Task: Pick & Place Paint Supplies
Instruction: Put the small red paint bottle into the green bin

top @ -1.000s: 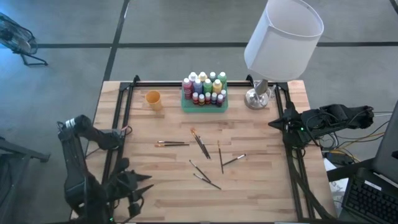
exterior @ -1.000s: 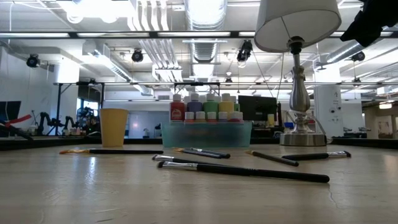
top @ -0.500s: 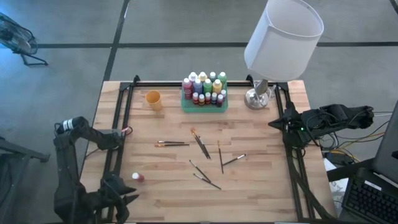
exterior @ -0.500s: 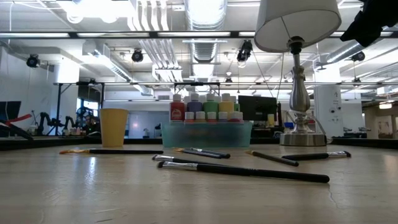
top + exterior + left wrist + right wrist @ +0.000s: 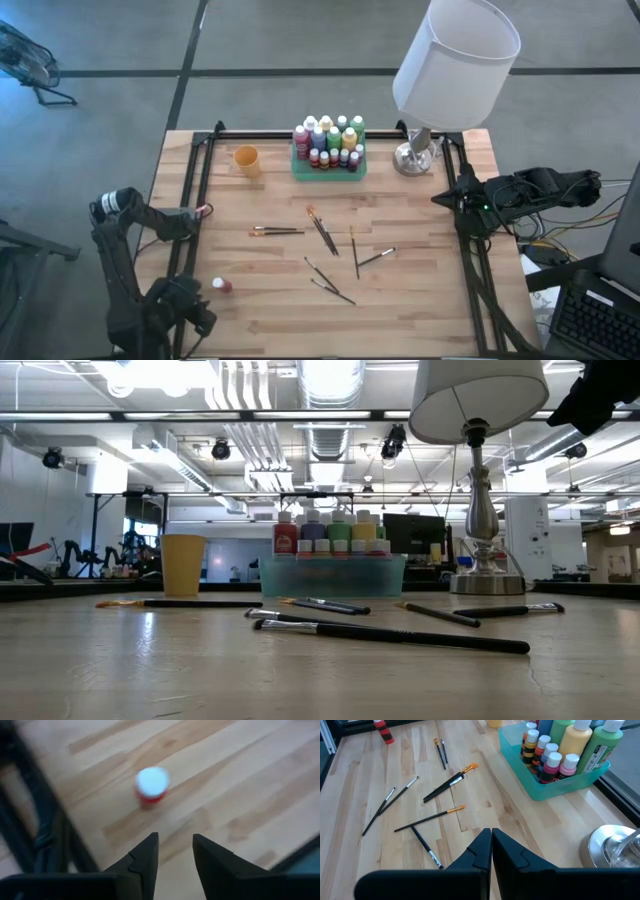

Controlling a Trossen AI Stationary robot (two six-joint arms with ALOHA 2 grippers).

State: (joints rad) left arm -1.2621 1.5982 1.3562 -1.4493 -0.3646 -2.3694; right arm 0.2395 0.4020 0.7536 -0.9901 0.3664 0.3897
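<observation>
Standing near table edge (image 5: 330,352): red bottle (image 5: 222,286), apart from brushes (image 5: 322,232).

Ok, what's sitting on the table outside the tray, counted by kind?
Paintbrushes: 8 that I can separate; some lie close together, so maybe more
Red paint bottle: 1
Orange cup: 1
Lamp: 1
Total: 11

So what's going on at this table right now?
The left gripper hangs above the table's near left corner with its jaws parted and empty. A small red paint bottle stands alone on the wood just ahead of it. The other bottles sit in the green tray at the far side, and brushes lie scattered mid-table. The right gripper waits at the right edge, jaws shut.
</observation>
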